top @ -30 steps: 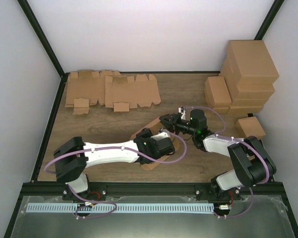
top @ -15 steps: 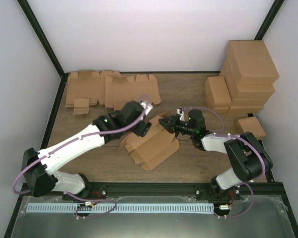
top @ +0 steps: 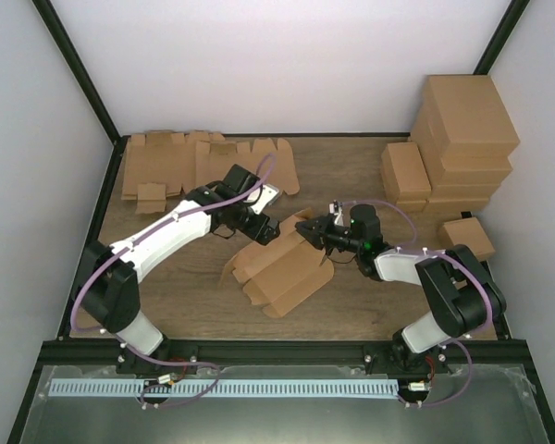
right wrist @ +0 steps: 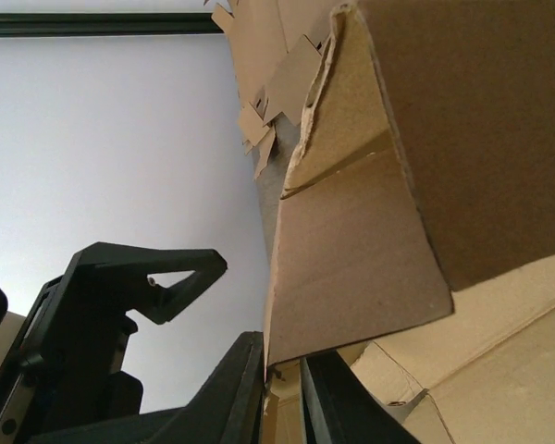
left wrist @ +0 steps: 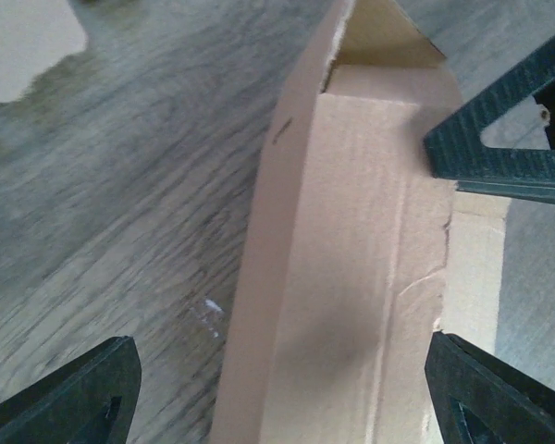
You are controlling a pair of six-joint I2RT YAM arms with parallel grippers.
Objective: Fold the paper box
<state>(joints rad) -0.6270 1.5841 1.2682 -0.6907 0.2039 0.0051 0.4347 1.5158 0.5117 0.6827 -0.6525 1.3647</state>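
Note:
The paper box (top: 282, 268) lies mid-table as a partly folded brown cardboard piece with one end flap raised. My right gripper (top: 307, 231) is at that raised end, shut on the edge of the flap; in the right wrist view the two fingers (right wrist: 338, 407) pinch the thin cardboard (right wrist: 370, 250) between them. My left gripper (top: 259, 229) hovers at the box's back left end and is open. In the left wrist view its gripper (left wrist: 282, 370) straddles the standing cardboard wall (left wrist: 351, 231) with a wide gap on the left side only.
Several flat cardboard blanks (top: 208, 166) lie at the back left. Finished brown boxes are stacked at the back right (top: 462, 129), with smaller ones beside them (top: 404, 171) and at the right edge (top: 467, 238). Black frame rails border the table.
My left gripper has turned and shifted a little at the box's back left end, and its jaws have spread wide. The right gripper has stayed pinched on the flap.

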